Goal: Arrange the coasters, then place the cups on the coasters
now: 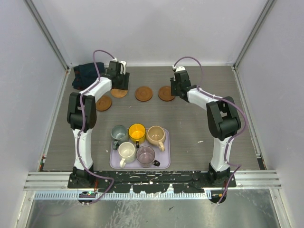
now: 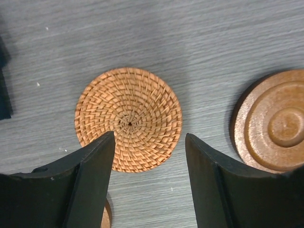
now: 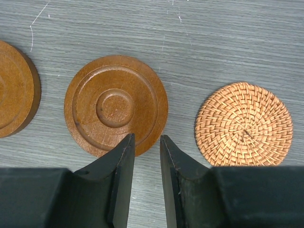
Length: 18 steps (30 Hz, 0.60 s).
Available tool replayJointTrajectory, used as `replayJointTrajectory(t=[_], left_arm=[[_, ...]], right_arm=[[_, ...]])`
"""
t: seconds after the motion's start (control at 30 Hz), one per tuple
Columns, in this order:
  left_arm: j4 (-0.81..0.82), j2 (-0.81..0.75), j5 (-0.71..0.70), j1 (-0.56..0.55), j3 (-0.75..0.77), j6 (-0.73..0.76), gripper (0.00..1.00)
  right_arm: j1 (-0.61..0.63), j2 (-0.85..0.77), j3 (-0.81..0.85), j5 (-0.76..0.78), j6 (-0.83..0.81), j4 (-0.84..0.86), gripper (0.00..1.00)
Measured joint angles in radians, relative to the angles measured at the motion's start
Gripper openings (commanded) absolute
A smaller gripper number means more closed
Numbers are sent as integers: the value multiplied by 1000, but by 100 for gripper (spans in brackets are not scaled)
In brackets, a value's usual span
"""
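Left gripper [image 2: 149, 137] partly open, empty, poised over a woven coaster [image 2: 128, 118] flat on the table [image 2: 199, 38]; right gripper [image 3: 147, 138] narrowly parted, holding nothing, tips at the rim of a ringed wooden coaster [image 3: 115, 105]; cups [image 1: 137, 132] grouped on the lavender tray [image 1: 164, 159], well apart from the coasters.

A grey wood-grain tabletop [image 1: 190, 123] fills the floor of a boxed-in enclosure. Plain, pale back wall [image 1: 152, 28], left wall [image 1: 23, 95] and right wall [image 1: 280, 95] panels close it in, joined at the far corners by slanting aluminium posts [image 1: 47, 33]. An aluminium rail [image 1: 47, 179] runs along the near edge, with a perforated strip [image 1: 152, 194] just below it and a scuffed metal sheet [image 1: 142, 213] beyond. The light is even and soft, with faint shadows. Close up, the tabletop shows fine streaks and white specks.
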Motion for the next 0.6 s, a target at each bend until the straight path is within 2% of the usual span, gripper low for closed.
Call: replayJointTrajectory(t=[0.17,0.3,0.6], left_arm=[[-47,31,-43,-5,21,4,55],[-60,46,-69,-5,25,-2,40],[-95,107,-94,-5,98,-7,40]], right_arm=[[0,17,5,0,0,0,34],[0,22,8,0,0,0,34],[0,22,8,10,-11,3,34]])
